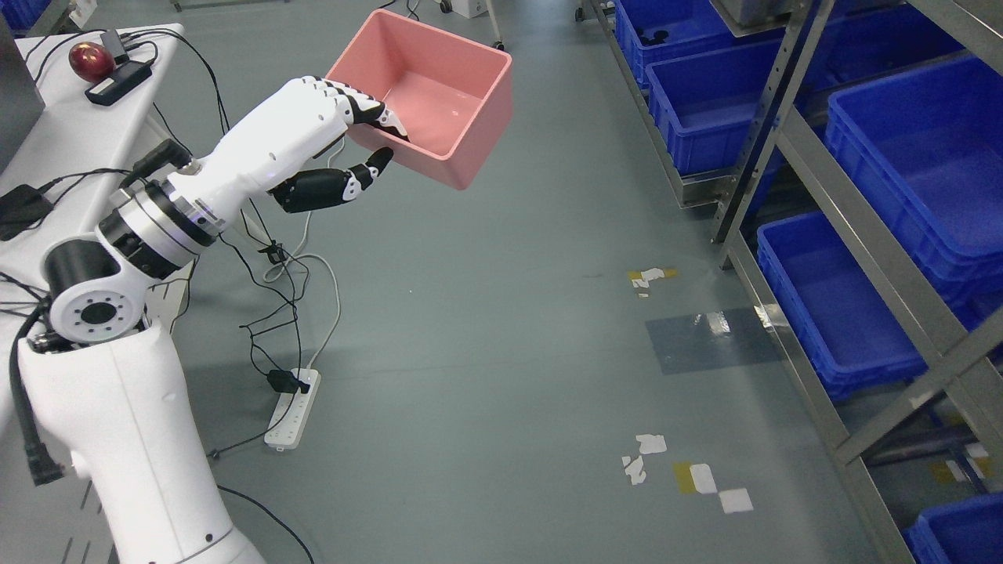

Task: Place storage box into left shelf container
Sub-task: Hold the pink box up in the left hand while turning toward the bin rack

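While the steel shelf rack [854, 258] of blue plastic crates [917, 149] is standing along the floor's right edge, the white left hand [345, 141] is holding the empty pink plastic storage box [439, 102] in the air over the floor, well apart from the rack. Fingers [368, 110] are hooking over the near wall, thumb beneath, clamping it so the box is hanging tilted, probably for carrying. Right hand isn't showing.

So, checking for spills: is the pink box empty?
Empty: the pink box, held by the left hand, shows only bare pink plastic inside.
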Robot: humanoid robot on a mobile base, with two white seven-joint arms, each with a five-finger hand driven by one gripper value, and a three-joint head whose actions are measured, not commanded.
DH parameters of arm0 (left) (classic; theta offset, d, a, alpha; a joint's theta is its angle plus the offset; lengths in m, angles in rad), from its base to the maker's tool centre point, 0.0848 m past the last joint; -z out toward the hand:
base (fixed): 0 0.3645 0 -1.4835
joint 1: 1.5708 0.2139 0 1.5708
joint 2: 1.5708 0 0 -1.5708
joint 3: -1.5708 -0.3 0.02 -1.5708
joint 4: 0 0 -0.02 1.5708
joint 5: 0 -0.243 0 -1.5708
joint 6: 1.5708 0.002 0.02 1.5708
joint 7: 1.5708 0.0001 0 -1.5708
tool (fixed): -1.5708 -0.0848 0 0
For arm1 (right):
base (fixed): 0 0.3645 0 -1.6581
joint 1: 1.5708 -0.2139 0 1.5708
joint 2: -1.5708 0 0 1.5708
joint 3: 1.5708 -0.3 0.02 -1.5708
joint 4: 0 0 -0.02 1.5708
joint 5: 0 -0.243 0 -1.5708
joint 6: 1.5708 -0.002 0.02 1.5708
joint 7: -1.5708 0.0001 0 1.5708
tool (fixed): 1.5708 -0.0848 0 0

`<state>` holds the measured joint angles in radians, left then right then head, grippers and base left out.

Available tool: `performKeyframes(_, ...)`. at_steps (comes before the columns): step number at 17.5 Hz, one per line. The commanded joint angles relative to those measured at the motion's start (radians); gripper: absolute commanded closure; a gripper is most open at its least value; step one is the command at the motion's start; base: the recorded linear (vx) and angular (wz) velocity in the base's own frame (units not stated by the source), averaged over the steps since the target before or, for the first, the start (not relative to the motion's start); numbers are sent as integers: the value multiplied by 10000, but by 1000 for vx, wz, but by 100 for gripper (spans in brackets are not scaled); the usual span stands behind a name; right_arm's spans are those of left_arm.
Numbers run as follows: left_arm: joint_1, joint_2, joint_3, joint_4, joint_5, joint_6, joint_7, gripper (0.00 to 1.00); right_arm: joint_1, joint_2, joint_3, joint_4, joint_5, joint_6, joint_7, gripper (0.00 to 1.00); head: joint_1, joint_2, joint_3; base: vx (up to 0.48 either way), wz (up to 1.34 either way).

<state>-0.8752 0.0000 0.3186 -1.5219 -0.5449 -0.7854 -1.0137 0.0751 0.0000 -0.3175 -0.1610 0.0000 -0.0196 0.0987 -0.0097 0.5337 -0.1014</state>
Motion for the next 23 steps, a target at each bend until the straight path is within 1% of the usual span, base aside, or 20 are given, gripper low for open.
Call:
performKeyframes(1,-130,175,-303,-29,464,0,273,98,0,-175,0,0,77,-3,3430,0,0,0,0,364,41)
performKeyframes(2,-84,175,-181,-29,478,0,304,98,0,-175,0,0,77,-3,3430,0,0,0,0,392,123)
performKeyframes(3,-69,175,94,-74,478,540,365,98,0,-175,0,0,77,-3,3430,0,0,0,0,392,123)
performKeyframes(4,-69,175,248,-90,478,1539,381,98,0,-175,0,0,77,-3,3430,0,0,0,0,342,155)
performKeyframes(5,-23,175,280,-90,478,2324,381,98,15,-175,0,0,77,-3,3430,0,0,0,0,406,147)
performKeyframes(6,-23,175,280,-90,478,2620,381,98,0,-175,0,0,77,-3,3430,0,0,0,0,406,147)
performKeyframes(8,8,175,21,-90,509,2547,381,98,0,-175,0,0,77,-3,3430,0,0,0,0,392,150)
performKeyframes(9,8,175,-238,-90,539,2288,381,97,0,-175,0,0,77,-3,3430,0,0,0,0,396,145)
performKeyframes(11,84,175,-1248,-90,662,1140,350,97,0,-175,0,0,77,-3,3430,0,0,0,0,391,126)
performKeyframes(12,267,175,-1831,-90,693,801,350,97,0,-175,0,0,77,-3,3430,0,0,0,0,400,81)
performKeyframes(17,636,175,-3000,-90,1199,491,350,97,0,-175,0,0,77,-3,3430,0,0,0,0,371,48)
performKeyframes(23,714,175,-3478,-75,1445,475,381,97,0,-175,0,0,77,-3,3430,0,0,0,0,311,-73)
